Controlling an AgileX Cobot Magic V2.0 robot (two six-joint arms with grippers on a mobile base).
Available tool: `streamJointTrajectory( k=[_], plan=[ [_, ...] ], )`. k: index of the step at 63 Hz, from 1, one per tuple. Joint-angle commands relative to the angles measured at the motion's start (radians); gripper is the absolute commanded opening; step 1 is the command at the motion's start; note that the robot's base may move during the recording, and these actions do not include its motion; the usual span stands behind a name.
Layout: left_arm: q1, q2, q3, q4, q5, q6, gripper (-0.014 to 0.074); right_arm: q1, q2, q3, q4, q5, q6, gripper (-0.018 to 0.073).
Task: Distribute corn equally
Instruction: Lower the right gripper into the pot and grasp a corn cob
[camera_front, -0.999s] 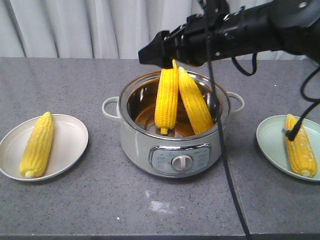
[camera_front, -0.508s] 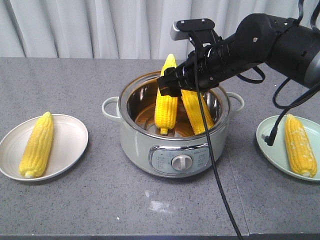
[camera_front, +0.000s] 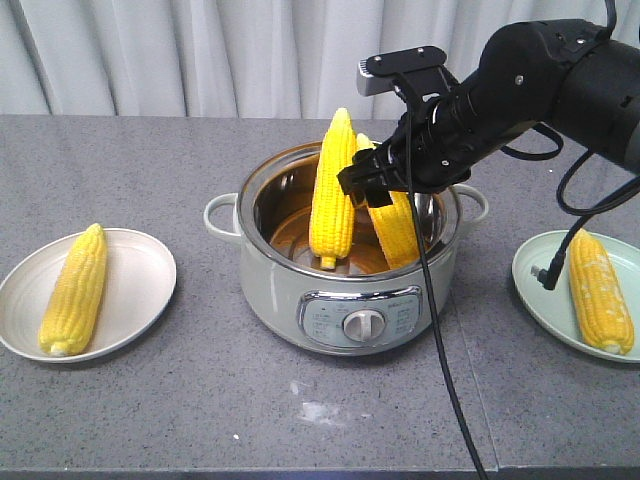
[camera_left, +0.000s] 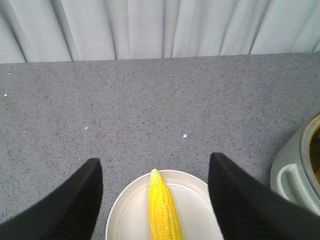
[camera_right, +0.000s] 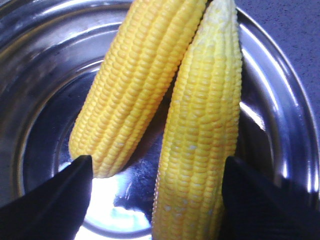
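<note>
Two corn cobs stand leaning in the pot (camera_front: 300, 290): a left cob (camera_front: 333, 190) (camera_right: 135, 80) and a right cob (camera_front: 400, 235) (camera_right: 202, 140). My right gripper (camera_front: 372, 190) (camera_right: 157, 165) is open over the pot, its fingers straddling the right cob, which sits close to the right finger. A third cob (camera_front: 75, 290) (camera_left: 162, 210) lies on the white plate (camera_front: 140, 265) (camera_left: 125, 215). My left gripper (camera_left: 155, 157) hovers open short of that plate, holding nothing. Another cob (camera_front: 600, 290) lies on the pale green plate (camera_front: 540, 280).
The pot has side handles (camera_front: 222, 218) and a front knob panel (camera_front: 364, 322). A black cable (camera_front: 440, 360) hangs from the right arm across the pot's front. Curtains (camera_front: 200, 50) close off the back of the grey table (camera_front: 200, 400).
My right arm has come down from above the cob tips and shifted right, so the open gripper now sits around the right cob. The cobs and plates have not moved.
</note>
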Motion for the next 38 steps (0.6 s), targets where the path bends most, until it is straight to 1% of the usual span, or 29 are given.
streamJointTrajectory(
  k=[1, 5, 22, 38],
  plan=[
    [-0.001, -0.023, -0.028, -0.005, -0.068, 0.0, 0.0451, -0.002, -0.042, -0.03, -0.055, -0.039, 0.027, 0.0529],
    [-0.001, -0.023, -0.028, -0.005, -0.067, 0.0, 0.0451, -0.002, -0.04, -0.03, -0.069, -0.035, 0.031, 0.0529],
    [-0.001, -0.023, -0.028, -0.005, -0.067, 0.0, 0.0451, -0.002, -0.034, -0.03, -0.079, -0.04, 0.032, 0.0529],
    [-0.001, -0.023, -0.028, -0.005, -0.065, 0.001, 0.0451, -0.002, 0.021, -0.03, -0.088, -0.041, 0.032, 0.0529]
  ],
)
